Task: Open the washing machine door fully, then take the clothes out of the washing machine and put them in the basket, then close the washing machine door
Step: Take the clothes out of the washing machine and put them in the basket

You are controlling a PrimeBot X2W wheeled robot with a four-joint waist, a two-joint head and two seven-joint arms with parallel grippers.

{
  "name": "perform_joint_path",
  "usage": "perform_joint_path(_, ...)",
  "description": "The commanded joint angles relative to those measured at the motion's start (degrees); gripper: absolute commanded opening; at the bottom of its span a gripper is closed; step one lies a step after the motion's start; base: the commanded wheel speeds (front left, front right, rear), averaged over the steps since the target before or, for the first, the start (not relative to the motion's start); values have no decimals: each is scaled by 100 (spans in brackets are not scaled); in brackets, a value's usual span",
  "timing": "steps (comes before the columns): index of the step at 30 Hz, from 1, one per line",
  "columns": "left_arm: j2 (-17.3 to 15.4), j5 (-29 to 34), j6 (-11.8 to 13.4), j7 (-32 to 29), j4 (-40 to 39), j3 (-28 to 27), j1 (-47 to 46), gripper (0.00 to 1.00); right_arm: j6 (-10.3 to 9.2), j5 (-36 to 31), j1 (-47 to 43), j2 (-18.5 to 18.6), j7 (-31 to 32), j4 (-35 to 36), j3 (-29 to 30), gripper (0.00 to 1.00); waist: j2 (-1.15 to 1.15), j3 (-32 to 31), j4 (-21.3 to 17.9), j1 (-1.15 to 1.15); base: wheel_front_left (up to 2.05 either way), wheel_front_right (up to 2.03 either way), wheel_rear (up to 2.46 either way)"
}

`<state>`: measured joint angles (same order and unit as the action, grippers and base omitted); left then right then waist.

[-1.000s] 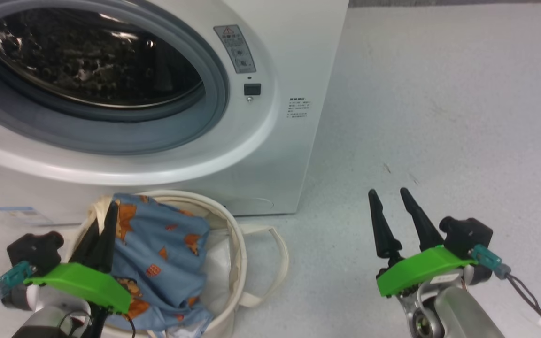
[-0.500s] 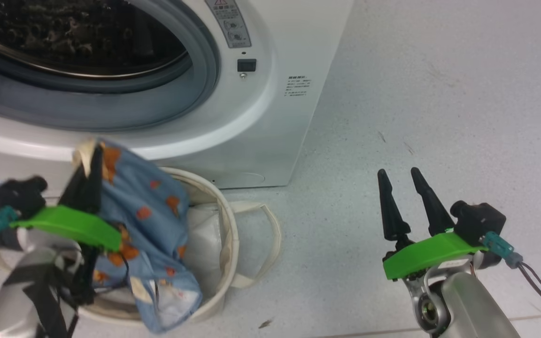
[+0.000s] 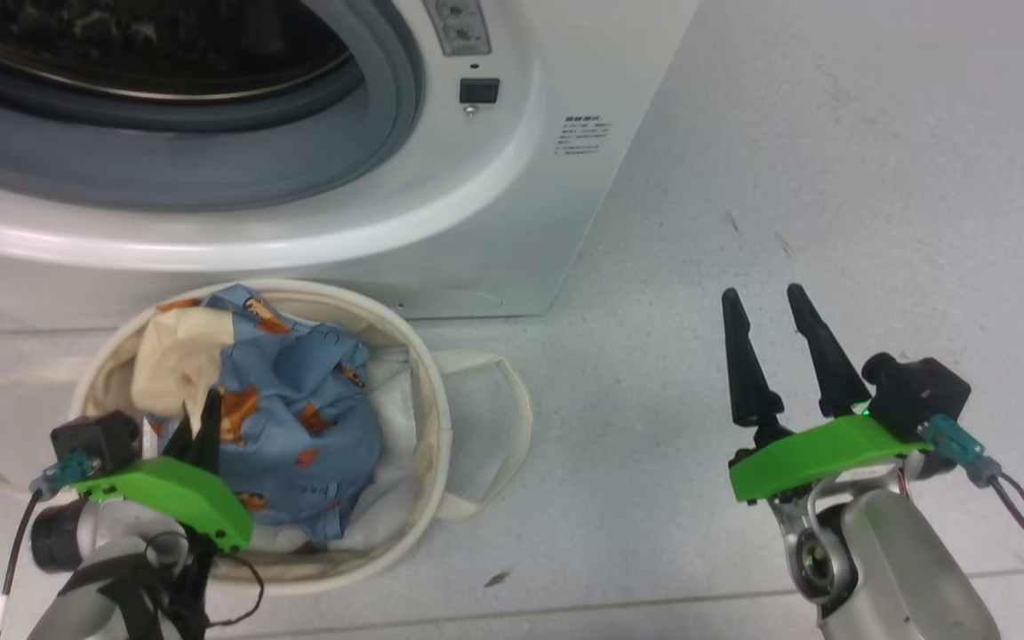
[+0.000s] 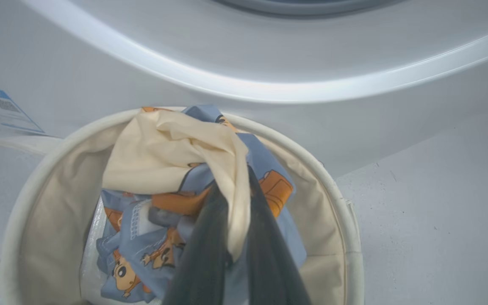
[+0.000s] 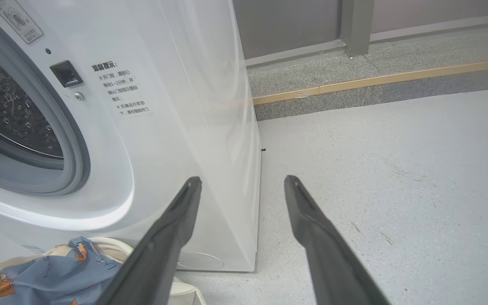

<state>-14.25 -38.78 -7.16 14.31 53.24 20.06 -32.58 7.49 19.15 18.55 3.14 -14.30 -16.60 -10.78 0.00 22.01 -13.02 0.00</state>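
Clothes point(image 3: 299, 418) are sitting lower now, inside the basket point(image 3: 438, 427) rim, left gripper point(image 4: 234, 186) clamping them; right gripper point(image 3: 763, 293) parted over floor point(image 3: 832, 178).

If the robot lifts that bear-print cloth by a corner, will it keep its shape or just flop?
Probably flop: the clothes lie crumpled in soft folds in the basket, and a cream flap droops between the fingers of the left hand. Likely light too, since the thin fabric bunches easily.
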Motion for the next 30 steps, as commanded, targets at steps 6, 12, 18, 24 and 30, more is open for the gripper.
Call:
perform_joint_path(6,-2,-424,-31,-103,969,133,-583,1,0,-153,213,-26,-70,282,-80,100,0,384,-49,0,0,0,0)
perform_joint_path(12,-3,-754,-32,-352,1584,291,-900,1,0,-237,256,-26,-70,411,22,100,0,726,-106,0,0,0,0)
perform_joint_path(18,-25,-903,-32,-442,1870,375,-1000,10,0,-231,280,-26,-70,505,73,100,0,882,-151,0,0,0,0)
perform_joint_path(24,-57,-929,-32,-272,1954,444,-1036,84,0,-236,283,-26,-70,518,87,100,0,865,-123,0,0,0,0)
perform_joint_path(30,-113,-792,-33,-40,1988,633,-1041,100,0,-228,300,-26,-70,460,15,100,0,674,-45,0,0,0,0)
